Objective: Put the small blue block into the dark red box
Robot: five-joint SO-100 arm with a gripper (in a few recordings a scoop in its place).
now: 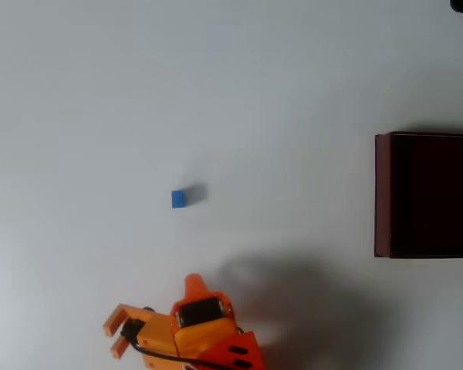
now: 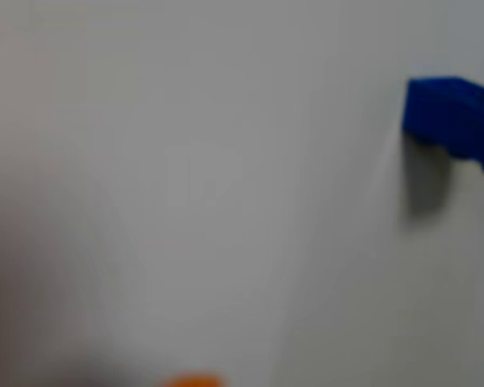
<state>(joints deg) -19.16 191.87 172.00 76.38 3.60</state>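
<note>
Gripper (image 1: 116, 331) at the lower left of the overhead view, orange, two fingers pointing left, spread apart with bare table between them; nothing held. It sits low in the picture, well apart from the block, so I judge the reach has not begun and the open fingers are simply ready for a pick.

Small blue block (image 1: 178, 199) further right and higher in the overhead view, alone on the white table (image 1: 293, 77), a soft shadow to its right. Nothing touches it. Being an oblong studded brick, it is longer than it is wide; its faces run roughly square to the picture edges, so the fingers could close across either pair of sides.

Wrist view is blurred: the block (image 2: 456, 121) shows at the right edge, partly cut off, with an orange sliver at the bottom edge, likely part of the gripper. The block lying off to the side suggests the wrist is not yet lined up on it.

Dark red box (image 1: 383, 193) at the far right of the overhead view, open side up, thin maroon wall, near-black inside, its long side running top to bottom, well apart from the block
</note>
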